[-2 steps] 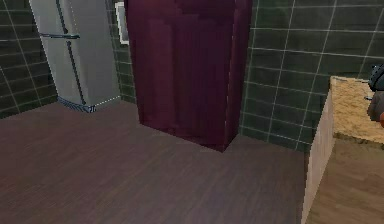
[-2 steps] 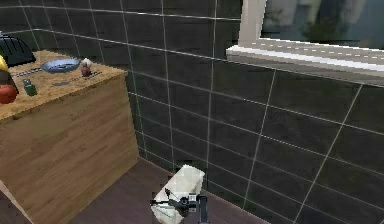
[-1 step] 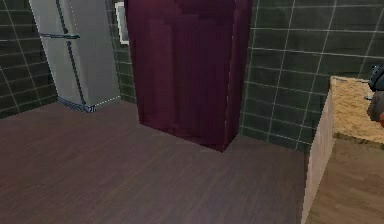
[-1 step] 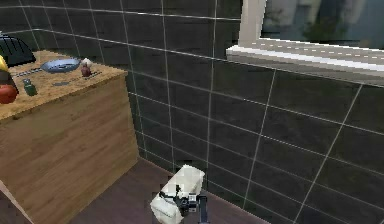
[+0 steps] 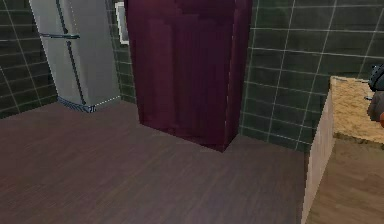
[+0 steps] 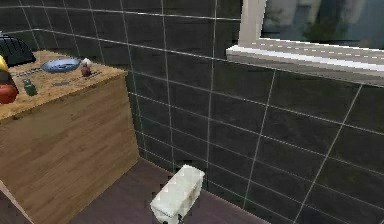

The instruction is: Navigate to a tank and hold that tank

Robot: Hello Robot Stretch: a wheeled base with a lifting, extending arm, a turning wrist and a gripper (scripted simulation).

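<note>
The robot's white arm (image 6: 178, 195), box-shaped with a flat lid-like top, is held out above the dark plank floor (image 6: 120, 200) at the foot of a dark tiled wall (image 6: 200, 90). It reaches into view just past the end of a wooden counter (image 6: 70, 150) and below a white-framed window (image 6: 305, 45), in the arm side view. The arm appears pale and plain, slanted in the picture, and its lower end meets the bottom edge, so its base is hard to make out. The claw's state cannot be told. On the counter's speckled worktop (image 6: 55, 100), a blue dish (image 6: 60, 66) lies near the back edge, with a small bottle (image 6: 87, 68) just beside it toward the corner. A red round fruit (image 6: 8, 93) and a dark appliance (image 6: 12, 48) are cut off at the picture's left. A small green item (image 6: 30, 88) is too small to name. In the forward view, a grey refrigerator (image 5: 75, 50) and a tall maroon cabinet (image 5: 190, 70) stand against the tiles, and the same worktop's corner shows at the right edge.
</note>
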